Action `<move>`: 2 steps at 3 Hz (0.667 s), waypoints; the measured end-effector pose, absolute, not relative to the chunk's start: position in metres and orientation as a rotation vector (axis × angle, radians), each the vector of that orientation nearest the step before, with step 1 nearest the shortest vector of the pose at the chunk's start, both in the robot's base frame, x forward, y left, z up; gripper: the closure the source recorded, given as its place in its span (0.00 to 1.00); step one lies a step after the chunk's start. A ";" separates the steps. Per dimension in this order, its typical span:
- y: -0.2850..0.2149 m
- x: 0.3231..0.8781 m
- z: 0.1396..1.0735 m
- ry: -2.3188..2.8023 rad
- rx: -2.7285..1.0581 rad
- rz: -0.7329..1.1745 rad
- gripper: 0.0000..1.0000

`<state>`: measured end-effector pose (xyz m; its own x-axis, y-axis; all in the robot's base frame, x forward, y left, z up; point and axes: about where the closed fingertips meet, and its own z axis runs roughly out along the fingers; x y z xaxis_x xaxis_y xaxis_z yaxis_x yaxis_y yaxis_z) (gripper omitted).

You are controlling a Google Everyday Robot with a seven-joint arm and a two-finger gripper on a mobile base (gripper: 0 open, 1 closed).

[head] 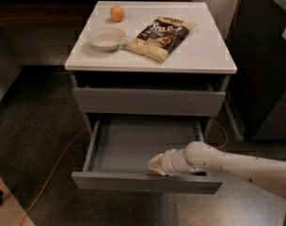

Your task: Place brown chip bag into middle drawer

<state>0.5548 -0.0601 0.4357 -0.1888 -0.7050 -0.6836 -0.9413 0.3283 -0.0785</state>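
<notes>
1. Camera view: looking down on a grey cabinet, whose white top [204, 51] carries three things.
2. Bag [160, 37]: lies flat on the top, right of centre and well apart from the gripper. Its long axis runs from 7 o'clock to 1 o'clock. One tan end points to 1 o'clock, toward the back right corner, and the other to 7 o'clock, toward the front edge. The dark brown middle with white lettering faces up.
3. Bowl [107, 38]: white and upright, at 9 o'clock from the bag. Its rim is just beside the bag's 7 o'clock end; whether they touch cannot be told.
4. Orange [117, 13]: at 12 o'clock from the bowl, near the back edge and apart from the bag.
5. Upper drawer [147, 101]: pulled out a little, its front panel standing forward of the top.
6. Middle drawer [129, 142]: pulled out toward the camera, at 6 o'clock from the bag. Its grey floor is bare apart from the gripper.
7. Gripper [157, 164]: the tan tip sits inside the middle drawer, just behind the front panel and right of centre. How far open it is cannot be told, and nothing shows in its hold.
8. Arm [227, 164]: white, entering from 4 o'clock and crossing the front panel at its right end.
9. Cable [53, 168]: orange, trailing on the dark floor at 8 o'clock from the cabinet.
</notes>
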 end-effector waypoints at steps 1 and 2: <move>-0.062 0.571 0.445 1.933 -1.435 0.444 1.00; -0.062 0.571 0.445 1.933 -1.435 0.444 1.00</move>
